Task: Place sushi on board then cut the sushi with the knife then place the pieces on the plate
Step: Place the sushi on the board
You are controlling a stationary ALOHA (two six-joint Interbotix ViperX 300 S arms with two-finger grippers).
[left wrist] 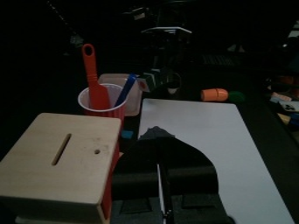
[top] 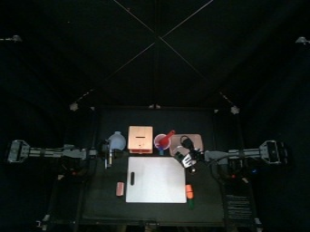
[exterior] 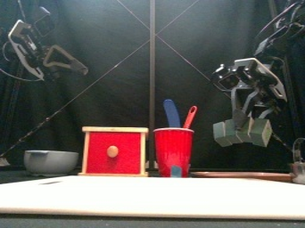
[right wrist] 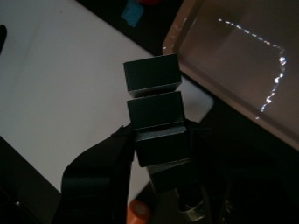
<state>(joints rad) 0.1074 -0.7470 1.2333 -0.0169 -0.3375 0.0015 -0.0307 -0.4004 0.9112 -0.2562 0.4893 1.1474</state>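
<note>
The right gripper (right wrist: 158, 147) clamps the sushi roll (right wrist: 153, 92) aloft (left gripper (top: 107, 157): jaws shut, empty). Its unsupported blocks may separate, missing the board (top: 158, 186).

Black curtains (top: 155, 54) all round here, the back one filling the upper half from above. A pale glow (exterior: 125, 18) washes down it at the top, seen from the front. Underneath sits a small black table (top: 158, 214), darkness beyond its edges.

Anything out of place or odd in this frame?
Nothing spilled or damaged. One slight oddity: the sushi roll, held in the air by the right tool, has blocks that look a little out of line. The red cup stands upright.
</note>
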